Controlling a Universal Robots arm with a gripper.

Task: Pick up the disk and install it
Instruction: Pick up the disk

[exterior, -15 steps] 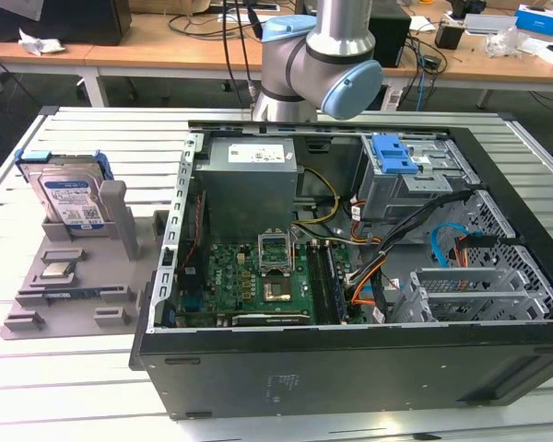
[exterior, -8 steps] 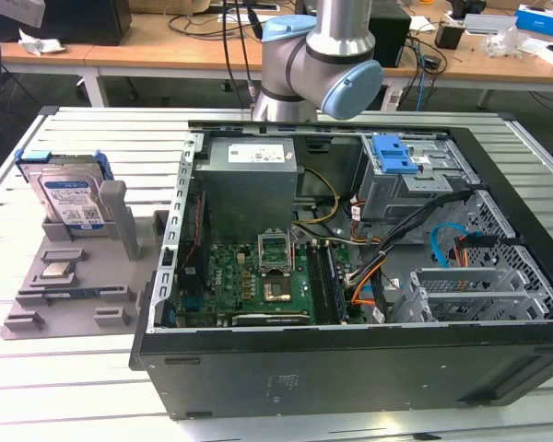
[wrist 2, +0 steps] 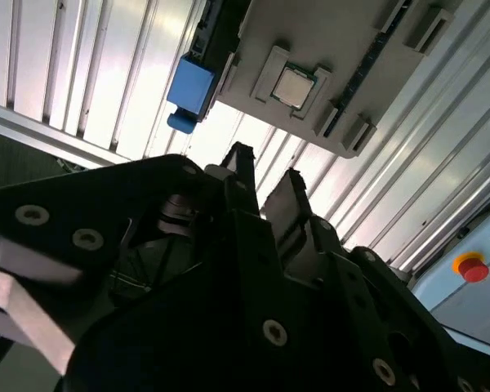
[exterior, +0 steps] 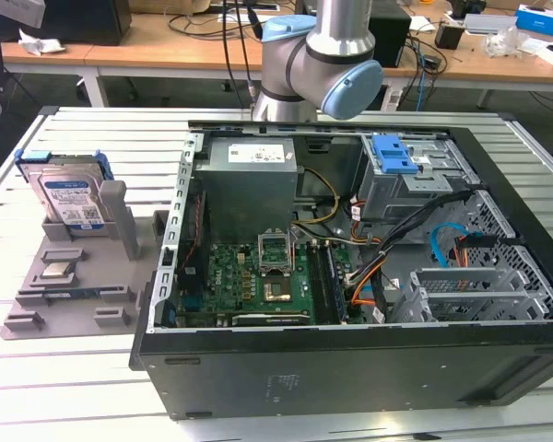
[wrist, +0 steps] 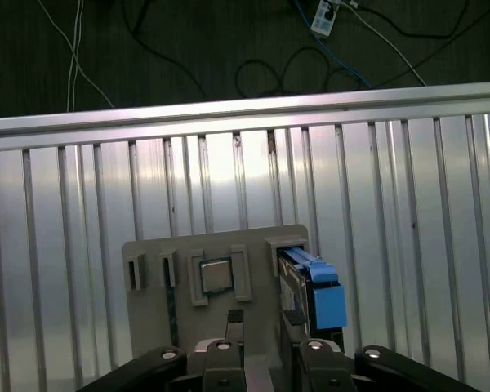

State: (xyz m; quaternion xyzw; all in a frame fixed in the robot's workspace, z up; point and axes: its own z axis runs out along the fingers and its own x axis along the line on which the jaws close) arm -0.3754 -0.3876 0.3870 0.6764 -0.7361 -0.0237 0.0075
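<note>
So the disk (exterior: 69,196) is sitting upright in a slot of the grey holder (exterior: 37,311) on the slatted table (exterior: 74,405). That's off to the exterior view's left of the open computer case (exterior: 350,368), and the little processor chip (exterior: 55,271) lies flat near it on the same holder. In the second wrist view the gripper (wrist 2: 265,167) hangs over that holder, fingers a bit apart, with nothing between them.

disk (exterior: 69,195): lower edge apparently hidden by grey holder (exterior: 118,221) | claw (wrist 2: 265,167): body cropped by frame edge
</note>
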